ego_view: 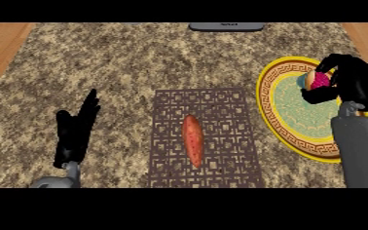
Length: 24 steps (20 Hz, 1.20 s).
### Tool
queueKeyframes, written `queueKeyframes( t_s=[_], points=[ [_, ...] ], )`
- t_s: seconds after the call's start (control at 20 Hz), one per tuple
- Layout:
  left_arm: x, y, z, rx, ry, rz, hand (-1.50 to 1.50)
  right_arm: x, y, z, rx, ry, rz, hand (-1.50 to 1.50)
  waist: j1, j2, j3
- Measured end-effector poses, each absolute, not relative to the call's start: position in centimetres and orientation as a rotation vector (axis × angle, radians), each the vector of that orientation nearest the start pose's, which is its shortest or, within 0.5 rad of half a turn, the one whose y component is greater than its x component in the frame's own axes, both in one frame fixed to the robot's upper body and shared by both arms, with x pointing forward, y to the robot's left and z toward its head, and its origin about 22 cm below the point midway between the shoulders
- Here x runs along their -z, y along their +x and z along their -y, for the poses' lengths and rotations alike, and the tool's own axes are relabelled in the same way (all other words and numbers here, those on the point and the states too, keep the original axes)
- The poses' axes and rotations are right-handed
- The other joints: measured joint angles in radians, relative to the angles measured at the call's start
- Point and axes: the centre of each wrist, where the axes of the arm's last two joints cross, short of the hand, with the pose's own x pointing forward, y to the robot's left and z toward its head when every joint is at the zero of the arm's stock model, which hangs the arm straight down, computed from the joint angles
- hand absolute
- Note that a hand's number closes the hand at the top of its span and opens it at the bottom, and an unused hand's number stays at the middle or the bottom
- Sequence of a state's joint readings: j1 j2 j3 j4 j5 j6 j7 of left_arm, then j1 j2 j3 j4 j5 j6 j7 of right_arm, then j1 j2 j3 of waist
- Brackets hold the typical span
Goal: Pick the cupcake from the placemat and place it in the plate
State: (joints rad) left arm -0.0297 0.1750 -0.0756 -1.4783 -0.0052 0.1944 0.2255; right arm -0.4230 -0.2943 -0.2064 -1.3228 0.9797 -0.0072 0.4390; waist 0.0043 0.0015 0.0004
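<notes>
Cupcake [318, 80], with its pink top, sits far out at the right, held over the inner green field of the plate [287, 122] by the right hand [343, 80], whose black fingers and thumb curl round it and hide much of it. Whether the cupcake touches the plate cannot be told.

Nearest, at the lower left, the left hand [75, 131] rests above the speckled counter [108, 58], its fingers straight and pointing up, holding nothing. At the lower right the grey forearm [352, 151] of the right hand rises across the near rim of the plate.

In the middle lies the dark patterned placemat [230, 107], and on it an orange-red sweet potato [193, 140] lies lengthwise, well apart from both hands. The plate, yellow-rimmed with a patterned band, lies just beside the placemat's right edge.

Farthest off, at the counter's back edge, a dark grey object [226, 26] shows only in part.
</notes>
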Motion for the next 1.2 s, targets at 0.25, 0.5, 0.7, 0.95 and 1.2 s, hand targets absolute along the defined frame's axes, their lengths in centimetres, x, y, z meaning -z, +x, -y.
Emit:
queueKeyframes(
  t_s=[0.25, 0.5, 0.7, 0.95, 1.2],
  points=[
    [1.0, 25.2, -25.0, 0.030, 0.244, 1.284, 0.00, -6.7, 34.2, 32.5, -0.578, -1.049, 0.993, -1.50, 0.001, 0.000, 0.000],
    [1.6, 24.5, -25.4, 0.033, 0.246, 1.285, 0.00, -5.9, 34.1, 33.9, -0.636, -0.936, 0.986, -1.50, 0.000, -0.001, 0.000],
    [1.7, 24.6, -25.5, 0.028, 0.245, 1.285, 0.00, -6.0, 33.7, 35.2, -0.594, -0.857, 1.149, -1.50, -0.004, -0.001, 0.000],
    [1.5, 24.7, -25.6, 0.021, 0.246, 1.278, 0.00, -7.1, 33.2, 35.5, -0.328, -0.722, 1.429, -1.50, -0.016, -0.006, 0.001],
    [1.5, 24.6, -25.5, 0.024, 0.247, 1.282, 0.00, -7.0, 31.1, 38.4, -0.110, -0.600, 1.548, -1.50, -0.016, -0.005, 0.000]
  ],
)
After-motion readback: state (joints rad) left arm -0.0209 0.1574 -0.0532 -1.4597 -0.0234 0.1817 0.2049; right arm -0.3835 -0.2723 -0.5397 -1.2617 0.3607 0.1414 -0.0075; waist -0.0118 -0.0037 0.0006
